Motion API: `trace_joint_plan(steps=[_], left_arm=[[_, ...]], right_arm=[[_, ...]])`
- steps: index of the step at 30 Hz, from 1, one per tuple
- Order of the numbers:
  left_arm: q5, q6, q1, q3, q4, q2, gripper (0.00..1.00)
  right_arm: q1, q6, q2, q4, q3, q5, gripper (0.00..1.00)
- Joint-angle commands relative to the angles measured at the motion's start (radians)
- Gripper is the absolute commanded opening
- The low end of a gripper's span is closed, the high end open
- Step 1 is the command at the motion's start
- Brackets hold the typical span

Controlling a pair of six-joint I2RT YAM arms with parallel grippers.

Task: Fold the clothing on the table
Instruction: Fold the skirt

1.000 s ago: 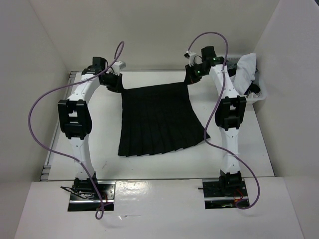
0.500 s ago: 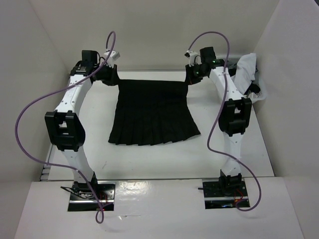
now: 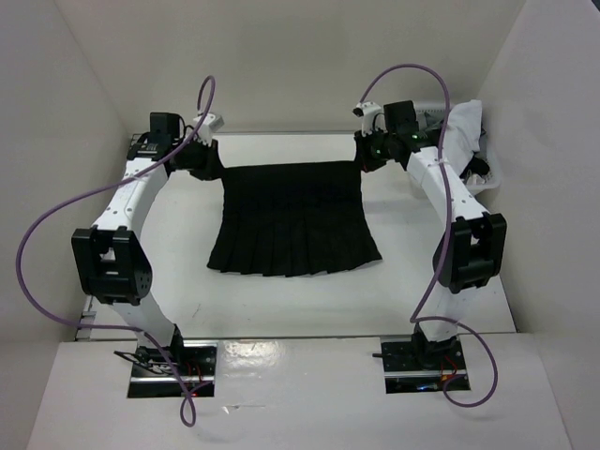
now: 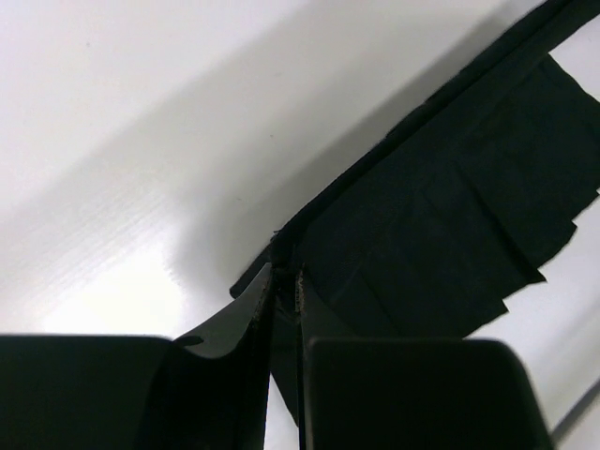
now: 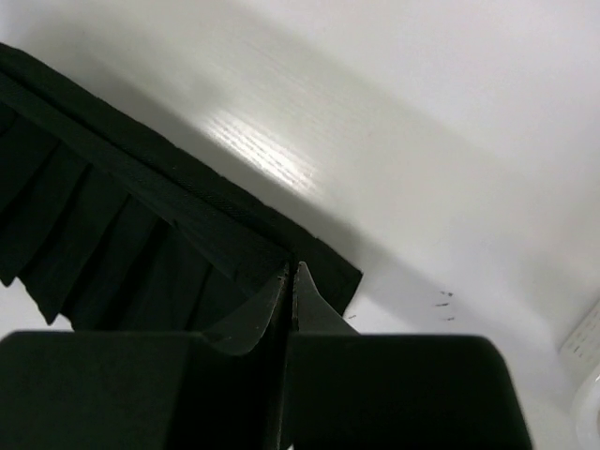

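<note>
Toward the table's (image 3: 187,272) far edge, the left gripper (image 4: 282,281) and right gripper (image 5: 291,281) each pinch a waistband corner of the clothing (image 3: 292,220), which hangs stretched between them above the table; folding is not yet begun.

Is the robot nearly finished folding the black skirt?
Not yet. Done: the black pleated fabric skirt is stretched out between the grippers. In hand: the left gripper and right gripper each pinch a waistband corner. Left: every fold; none shows yet.
</note>
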Motion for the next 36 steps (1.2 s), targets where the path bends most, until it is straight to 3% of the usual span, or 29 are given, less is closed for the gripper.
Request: trace_joint_plan(steps=[1,9,15,19,23,26,27,31,36], left_arm=[[-0.065,0.052,0.048,-0.04,-0.022,-0.109,0.0],[-0.032,0.14,0.048,-0.181,-0.141,-0.249,0.0],[-0.002,0.284,0.016,-0.25,-0.325,-0.318,0.0],[0.021,0.439,-0.05,-0.25,-0.508,-0.332,0.1],[0.02,0.52,-0.153,-0.276,-0.633,-0.323,0.2],[-0.005,0.52,-0.22,-0.302,-0.643,-0.332,0.24],[-0.014,0.49,-0.234,-0.316,-0.632,-0.341,0.26],[-0.04,0.432,-0.294,-0.339,-0.597,-0.404,0.34],[-0.063,0.402,-0.351,-0.339,-0.579,-0.464,0.49]], right_arm=[[-0.023,-0.078,-0.073,-0.015,-0.066,0.133,0.0],[0.016,-0.189,-0.148,-0.179,-0.143,0.092,0.0],[0.051,-0.357,-0.134,-0.432,-0.129,-0.012,0.0],[0.103,-0.479,-0.085,-0.607,-0.115,-0.058,0.04],[0.169,-0.499,-0.074,-0.638,-0.186,-0.037,0.2],[0.256,-0.499,-0.085,-0.638,-0.247,-0.008,0.45],[0.276,-0.499,-0.074,-0.638,-0.279,0.004,0.62],[0.332,-0.488,-0.027,-0.638,-0.329,0.027,0.79],[0.341,-0.468,-0.008,-0.638,-0.297,0.037,0.88]])
